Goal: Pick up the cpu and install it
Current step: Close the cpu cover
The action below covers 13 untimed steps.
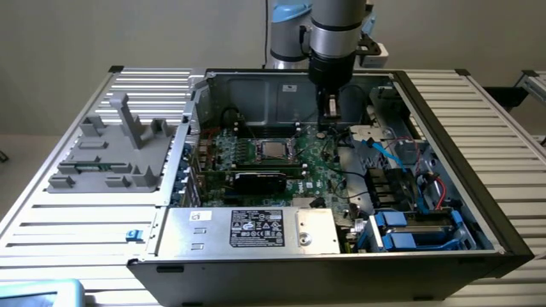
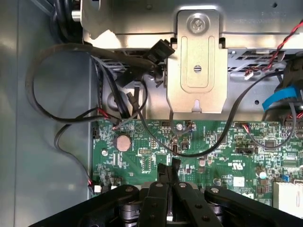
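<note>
The claw (image 1: 329,117) hung with its fingers pressed together, gripping nothing, above the green motherboard (image 1: 328,167) inside the open computer case (image 1: 341,278). The case also held a silver box with a white label (image 1: 256,228) and blue drive bays (image 1: 401,231). It stood on a slatted table (image 1: 503,128) beside a grey fixture (image 1: 115,150). The cpu (image 1: 273,149) lay within the dark socket frame (image 1: 254,149), apart from the claw toward the exterior view's left.

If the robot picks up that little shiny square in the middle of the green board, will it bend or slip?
The cpu looks flat with a metal top, so it probably stays stiff, not floppy. That shiny top could be slippery to pinch. Small and thin, it is likely light, and it shouldn't roll.
</note>
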Motion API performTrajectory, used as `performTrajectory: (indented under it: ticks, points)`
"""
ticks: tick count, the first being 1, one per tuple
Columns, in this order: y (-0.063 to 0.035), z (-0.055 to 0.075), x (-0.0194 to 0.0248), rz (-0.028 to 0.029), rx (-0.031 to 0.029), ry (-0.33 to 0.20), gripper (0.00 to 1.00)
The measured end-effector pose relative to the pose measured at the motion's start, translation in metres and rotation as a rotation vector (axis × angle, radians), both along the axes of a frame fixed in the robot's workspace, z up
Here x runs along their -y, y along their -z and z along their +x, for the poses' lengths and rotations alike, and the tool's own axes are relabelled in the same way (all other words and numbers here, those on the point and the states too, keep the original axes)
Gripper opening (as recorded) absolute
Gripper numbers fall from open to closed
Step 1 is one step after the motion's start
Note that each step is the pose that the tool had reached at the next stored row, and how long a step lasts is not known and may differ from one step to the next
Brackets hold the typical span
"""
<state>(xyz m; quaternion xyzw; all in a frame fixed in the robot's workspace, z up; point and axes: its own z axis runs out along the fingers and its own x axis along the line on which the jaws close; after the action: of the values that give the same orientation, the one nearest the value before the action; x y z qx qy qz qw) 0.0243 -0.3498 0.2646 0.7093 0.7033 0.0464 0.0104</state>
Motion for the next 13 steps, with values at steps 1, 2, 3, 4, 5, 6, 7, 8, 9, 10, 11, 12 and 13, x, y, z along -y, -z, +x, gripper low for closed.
performTrajectory:
  ticks: [1, 2, 3, 4, 5, 6, 7, 8, 9, 10, 11, 12, 13]
  points:
    - [0.0017, 0.001, 0.0000, 0.0015, 0.0000, 0.000, 0.11]
    - [0.0035, 0.001, 0.0000, 0.0035, 0.0000, 0.000, 0.11]
    - [0.0052, 0.001, 0.0000, 0.0062, 0.0000, 0.000, 0.11]
    - [0.0063, 0.002, 0.0000, 0.0108, -0.0002, 0.000, 0.11]
    - [0.0072, 0.002, 0.0000, 0.0170, -0.0006, 0.000, 0.11]
    - [0.0080, 0.002, 0.0000, 0.0230, -0.0017, 0.000, 0.11]
    - [0.0088, 0.002, 0.0000, 0.0276, -0.0038, 0.000, 0.11]
    - [0.0098, 0.002, -0.0001, 0.0308, -0.0058, 0.000, 0.11]
    - [0.0112, 0.002, -0.0001, 0.0329, -0.0068, 0.000, 0.11]
    - [0.0126, 0.002, 0.0000, 0.0344, -0.0075, 0.000, 0.11]
    - [0.0141, 0.002, 0.0000, 0.0364, -0.0080, 0.000, 0.11]
    - [0.0155, 0.002, 0.0000, 0.0382, -0.0086, 0.000, 0.11]
    - [0.0168, 0.002, -0.0001, 0.0396, -0.0097, 0.000, 0.11]
